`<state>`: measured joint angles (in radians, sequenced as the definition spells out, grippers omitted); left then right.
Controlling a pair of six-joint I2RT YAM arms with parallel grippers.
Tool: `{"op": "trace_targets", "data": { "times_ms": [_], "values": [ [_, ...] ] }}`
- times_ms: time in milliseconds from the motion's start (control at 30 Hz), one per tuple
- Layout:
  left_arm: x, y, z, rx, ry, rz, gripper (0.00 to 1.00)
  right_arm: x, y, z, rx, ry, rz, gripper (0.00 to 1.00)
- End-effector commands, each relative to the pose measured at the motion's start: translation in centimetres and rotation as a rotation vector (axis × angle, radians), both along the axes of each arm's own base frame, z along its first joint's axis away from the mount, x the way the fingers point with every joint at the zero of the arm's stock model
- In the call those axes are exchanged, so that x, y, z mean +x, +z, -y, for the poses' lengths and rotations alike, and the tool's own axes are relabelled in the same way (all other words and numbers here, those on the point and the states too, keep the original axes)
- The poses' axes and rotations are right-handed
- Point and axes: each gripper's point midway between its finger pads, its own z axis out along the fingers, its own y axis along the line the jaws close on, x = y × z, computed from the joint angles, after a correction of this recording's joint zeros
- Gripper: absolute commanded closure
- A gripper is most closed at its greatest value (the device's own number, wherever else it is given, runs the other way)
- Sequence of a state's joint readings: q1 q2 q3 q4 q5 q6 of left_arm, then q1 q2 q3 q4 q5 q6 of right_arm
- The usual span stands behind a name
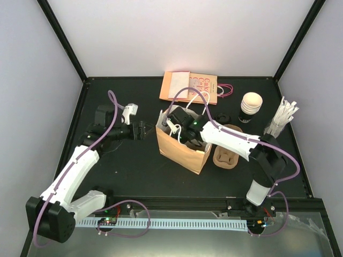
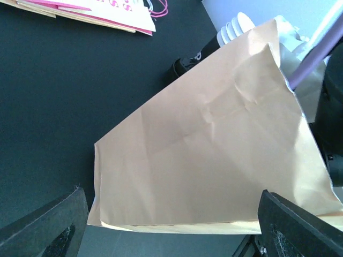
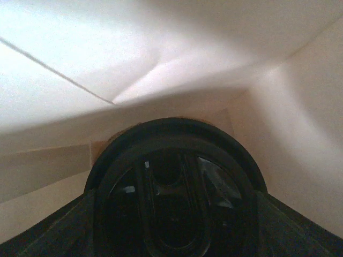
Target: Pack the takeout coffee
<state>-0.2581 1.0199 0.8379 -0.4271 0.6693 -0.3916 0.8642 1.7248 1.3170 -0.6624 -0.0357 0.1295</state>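
Black-lidded coffee cup [image 3: 174, 187] sits inside the paper bag [image 1: 185, 154], being released by the right hand [image 3: 171, 230]; left hand [image 1: 144, 130] gapes empty.

One brown paper bag [image 1: 183, 153], upright in the middle of the table [image 1: 134, 176]. One lidded black takeout cup [image 3: 174, 182], down inside that bag. One stack of open black cups [image 1: 251, 105] toward the right edge, number in it unclear. One pulp cup carrier [image 1: 225, 158] just right of the bag. One bundle of white wrapped straws [image 1: 283, 115] at the right edge. At least two flat printed bags [image 1: 190, 87] along the far edge.
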Motion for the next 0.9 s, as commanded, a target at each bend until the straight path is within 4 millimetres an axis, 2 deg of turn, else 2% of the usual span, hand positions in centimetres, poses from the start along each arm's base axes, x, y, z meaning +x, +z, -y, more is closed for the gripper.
{"op": "trace_targets", "data": {
  "times_ms": [0, 133, 200, 333, 500, 733, 867],
  "values": [
    [-0.4, 1.4, 0.0, 0.017, -0.016, 0.040, 0.11, -1.1, -1.9, 2.7, -0.180, -0.010, -0.072, 0.19],
    [-0.4, 1.5, 0.0, 0.018, -0.013, 0.039, 0.11, 0.8, 1.5, 1.8, -0.172, -0.021, -0.002, 0.02],
    [-0.4, 1.7, 0.0, 0.021, -0.012, 0.043, 0.11, 1.2, 2.9, 1.4, -0.152, -0.020, 0.016, 0.00],
    [-0.6, 2.3, -0.1, 0.027, -0.016, 0.054, 0.11, 1.3, 4.3, 1.0, -0.128, -0.017, 0.027, 0.00],
    [-0.7, 3.2, -0.1, 0.030, -0.023, 0.076, 0.11, 0.8, 4.7, 1.0, -0.120, -0.003, 0.014, 0.00],
    [-1.3, 5.3, -0.3, 0.021, -0.026, 0.118, 0.11, -0.2, 3.3, 1.5, -0.126, 0.008, 0.009, 0.00],
    [-1.8, 6.5, -0.4, 0.008, -0.017, 0.149, 0.11, -0.7, 4.1, 1.4, -0.118, 0.017, 0.029, 0.00]
  ]
}}
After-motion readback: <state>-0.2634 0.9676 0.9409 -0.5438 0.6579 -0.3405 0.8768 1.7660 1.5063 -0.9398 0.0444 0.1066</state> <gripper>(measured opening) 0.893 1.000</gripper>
